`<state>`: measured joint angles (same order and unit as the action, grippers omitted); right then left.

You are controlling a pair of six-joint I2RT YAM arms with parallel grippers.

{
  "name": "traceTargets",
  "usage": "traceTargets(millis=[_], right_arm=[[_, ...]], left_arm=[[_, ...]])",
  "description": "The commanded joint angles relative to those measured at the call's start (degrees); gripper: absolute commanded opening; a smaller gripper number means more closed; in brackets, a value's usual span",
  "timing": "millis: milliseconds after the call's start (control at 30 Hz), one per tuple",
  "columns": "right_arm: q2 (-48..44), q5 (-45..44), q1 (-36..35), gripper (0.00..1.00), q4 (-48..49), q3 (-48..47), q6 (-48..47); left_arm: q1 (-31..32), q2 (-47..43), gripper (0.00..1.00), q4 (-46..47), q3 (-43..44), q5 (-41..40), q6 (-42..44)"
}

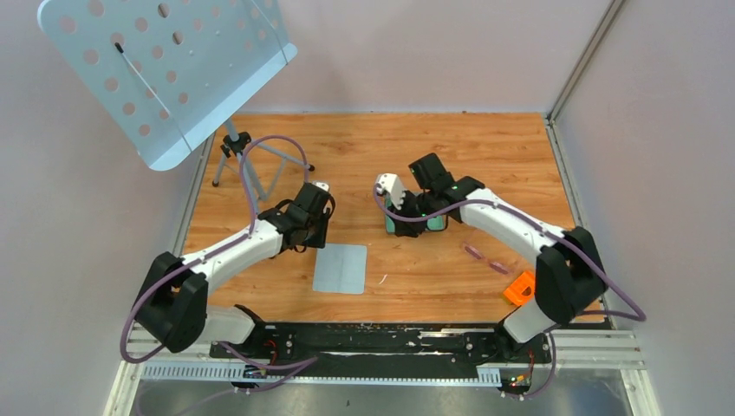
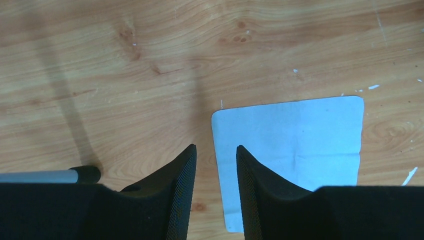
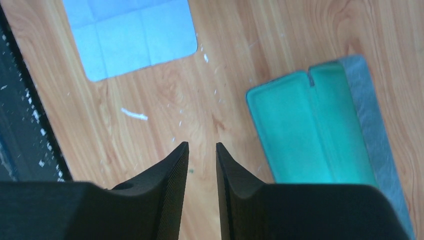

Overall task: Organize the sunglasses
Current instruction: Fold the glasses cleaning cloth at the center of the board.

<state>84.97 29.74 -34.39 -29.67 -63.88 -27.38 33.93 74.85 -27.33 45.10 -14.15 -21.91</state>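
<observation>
Both the left gripper (image 2: 216,146) and right gripper (image 3: 202,143) hang a bit open and empty, and the right arm (image 1: 507,221) could bump the thin sunglasses (image 1: 485,258) lying near it.

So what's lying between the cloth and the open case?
Nothing but bare table with white flecks between cloth and case; right wrist view shows it.

Top camera high, overlooking whole table (image 1: 390,143); wrist cameras close, downward, sharing cloth (image 2: 300,145).
</observation>
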Motion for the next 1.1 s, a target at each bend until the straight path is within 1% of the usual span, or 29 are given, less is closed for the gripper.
traceTargets(millis=[0, 133, 200, 333, 600, 800, 967, 1067], right_arm=[[7.07, -2.07, -3.68, 0.29, 3.28, -4.64, 1.68], [12.86, -0.12, -5.51, 0.28, 4.42, -8.88, 3.26], [15.43, 0.98, -5.88, 0.28, 4.58, -10.64, 4.58], [18.46, 1.79, -6.32, 0.28, 5.28, -12.35, 5.35], [19.07, 2.43, -6.38, 0.27, 6.36, -11.79, 6.48], [18.98, 3.4, -6.63, 0.27, 6.34, -11.41, 7.56], [18.4, 3.43, -7.04, 0.27, 6.38, -10.9, 7.72], [18.39, 3.41, -7.1, 0.27, 6.37, -10.74, 7.71]], left_arm=[[-3.18, 2.9, 0.38, 4.37, -1.0, 6.65, -1.22], [-6.61, 4.54, 0.38, 5.46, -1.42, 10.3, -2.01], [-7.1, 5.31, 0.39, 5.95, -1.4, 10.56, -2.19], [-7.54, 7.66, 0.39, 6.66, -1.33, 11.39, -2.3], [-7.83, 9.79, 0.36, 7.63, -2.03, 9.19, -2.94], [-7.87, 12.08, 0.32, 10.57, -4.27, 9.24, -3.58], [-7.83, 10.75, 0.3, 11.32, -4.88, 7.11, -3.86], [-7.83, 10.73, 0.26, 11.25, -4.86, 7.33, -3.69]])
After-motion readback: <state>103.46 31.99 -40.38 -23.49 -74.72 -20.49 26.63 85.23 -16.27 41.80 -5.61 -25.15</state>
